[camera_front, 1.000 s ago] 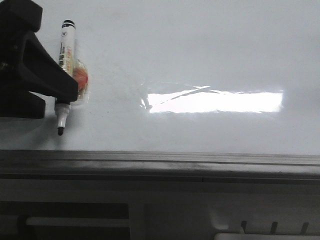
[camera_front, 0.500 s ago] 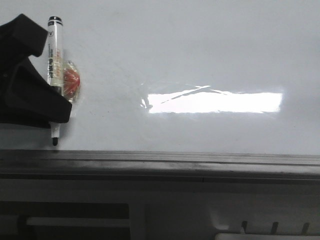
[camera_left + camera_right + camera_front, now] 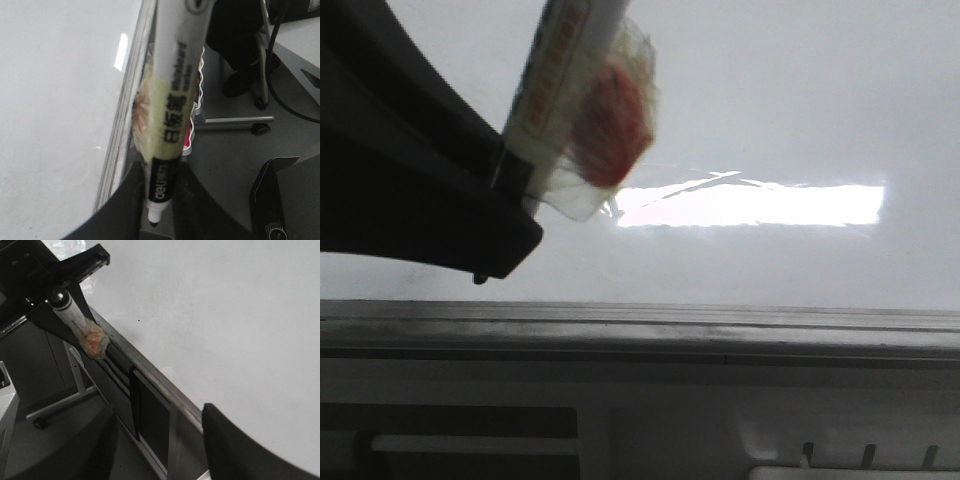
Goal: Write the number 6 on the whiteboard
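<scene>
- The whiteboard (image 3: 770, 100) fills the upper two thirds of the front view, glossy and bare; no number 6 shows on it yet, only a tiny dark speck in the right wrist view.
- Its grey edge rail (image 3: 720, 325) runs straight across the lower middle of the frame, so the board's long axis lies left to right there, with a bright reflection (image 3: 750, 205) at centre.
- The marker (image 3: 172, 105) stands at the upper left of the front view, its barrel slanting from upper right down to lower left; a scrap of tape with a red patch (image 3: 610, 125) clings to it.
- The left gripper (image 3: 157, 220) pinches the marker low on the barrel, nib (image 3: 154, 217) poking out between the fingers.
- The nib seems to be off the board near the rail, though blur makes contact hard to judge.
- To write well, I would carry the nib to open board, press lightly, and keep the barrel steady.
- The right gripper (image 3: 165, 450) shows two dark fingers spread apart, holding nothing, near the rail.
</scene>
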